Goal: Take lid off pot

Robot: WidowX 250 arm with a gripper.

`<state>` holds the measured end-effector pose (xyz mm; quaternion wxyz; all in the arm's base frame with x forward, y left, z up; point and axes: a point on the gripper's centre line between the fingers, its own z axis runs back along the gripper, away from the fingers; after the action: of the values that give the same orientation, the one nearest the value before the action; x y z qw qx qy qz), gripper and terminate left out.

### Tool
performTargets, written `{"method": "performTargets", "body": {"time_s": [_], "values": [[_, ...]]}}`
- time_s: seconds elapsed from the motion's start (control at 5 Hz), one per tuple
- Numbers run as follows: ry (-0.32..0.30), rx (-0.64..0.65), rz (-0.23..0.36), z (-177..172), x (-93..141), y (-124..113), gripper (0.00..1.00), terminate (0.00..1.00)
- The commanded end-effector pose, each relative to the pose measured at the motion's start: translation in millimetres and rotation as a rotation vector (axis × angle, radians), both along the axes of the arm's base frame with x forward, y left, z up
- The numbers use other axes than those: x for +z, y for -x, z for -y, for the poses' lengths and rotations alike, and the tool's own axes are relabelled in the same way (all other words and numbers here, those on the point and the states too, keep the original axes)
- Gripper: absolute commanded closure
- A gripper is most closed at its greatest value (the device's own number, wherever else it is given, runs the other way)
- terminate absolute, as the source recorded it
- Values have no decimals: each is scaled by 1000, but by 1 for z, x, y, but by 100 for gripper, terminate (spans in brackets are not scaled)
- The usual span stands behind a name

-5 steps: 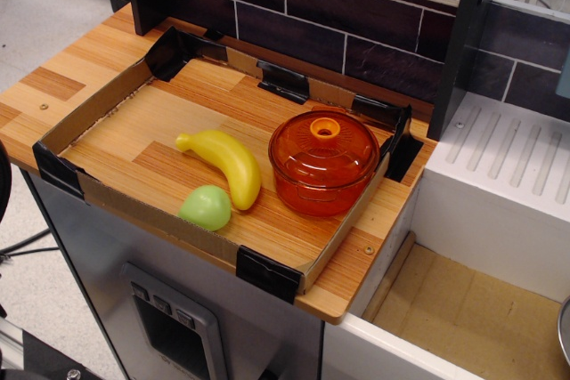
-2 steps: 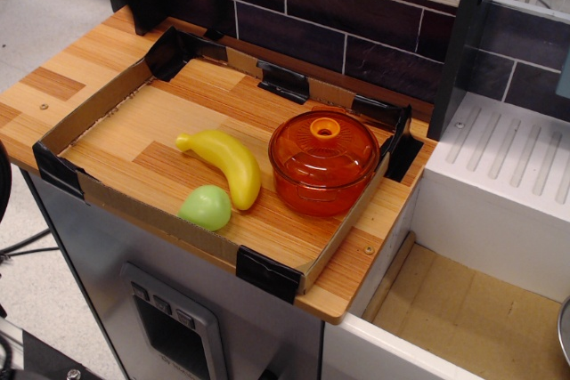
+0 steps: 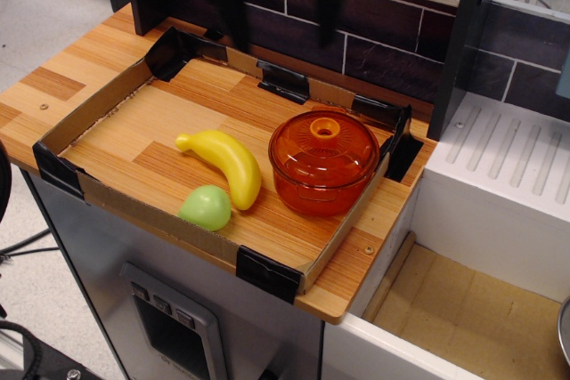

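Note:
The orange lid (image 3: pixel 322 150) with its lighter ring knob (image 3: pixel 324 127) sits shut on the deep translucent orange pot (image 3: pixel 319 191), at the right end of the cardboard-edged tray (image 3: pixel 134 213). My gripper (image 3: pixel 283 11) is a dark, motion-blurred shape at the top of the view, in front of the brick wall. It is behind and above the pot, well apart from the lid. Its two fingers (image 3: pixel 237 15) hang down wide apart with nothing between them.
A yellow banana (image 3: pixel 227 165) and a green ball (image 3: pixel 206 207) lie left of the pot. Black corner brackets (image 3: pixel 283 83) line the tray's back. A white drainboard (image 3: pixel 508 162) stands to the right, with a dark post (image 3: pixel 459 33) beside it.
The gripper has swept from the upper left corner to the right along the back wall. It now hangs behind the pot. Lid, pot, banana and ball have not moved.

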<state>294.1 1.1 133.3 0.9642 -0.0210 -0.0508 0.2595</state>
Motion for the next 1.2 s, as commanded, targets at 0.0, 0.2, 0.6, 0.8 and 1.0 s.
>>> {"method": "performTargets", "body": {"time_s": [0.0, 0.2, 0.6, 0.8, 1.0], "values": [[-26, 32, 38, 11, -11, -21, 0, 0], [-46, 23, 67, 12, -16, -20, 0, 0], [-58, 7, 43, 13, -30, -15, 0, 0], [-57, 4, 22, 16, -36, -15, 0, 0], [-76, -7, 21, 20, -49, -13, 0, 0]]}}
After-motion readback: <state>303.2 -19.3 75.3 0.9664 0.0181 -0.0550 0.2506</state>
